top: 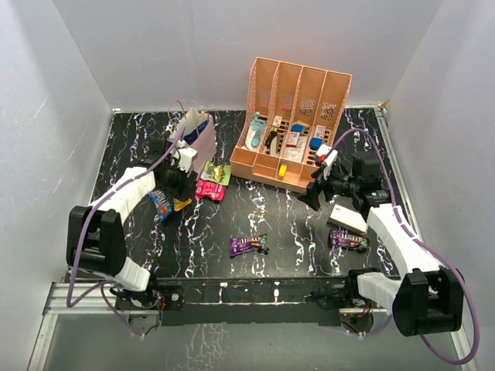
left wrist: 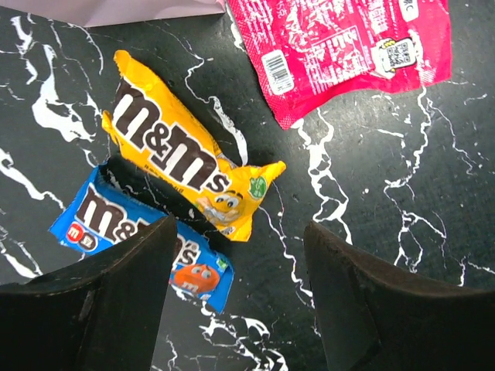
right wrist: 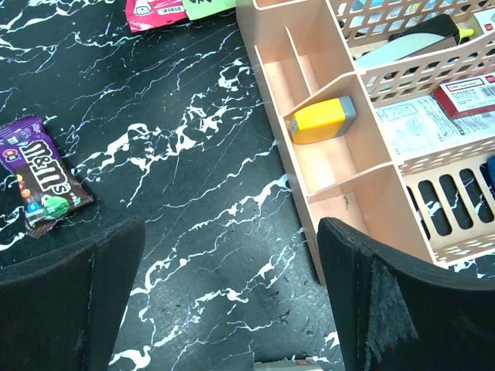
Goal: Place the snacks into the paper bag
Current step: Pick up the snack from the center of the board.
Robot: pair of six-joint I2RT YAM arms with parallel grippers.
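Our arms
Our left arm (top: 128, 193) and right arm (top: 398, 232) wear white shells and lilac cables (top: 69, 286); left gripper (left wrist: 240, 232) and right gripper (right wrist: 232, 228) are black.

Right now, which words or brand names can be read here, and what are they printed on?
"m&m's": yellow packet.
"m&m", rest covered: blue packet.
"m&m's": purple packet.
Pink packet: print and square code too small to read.
Labels in the peach rack: too blurred to read.
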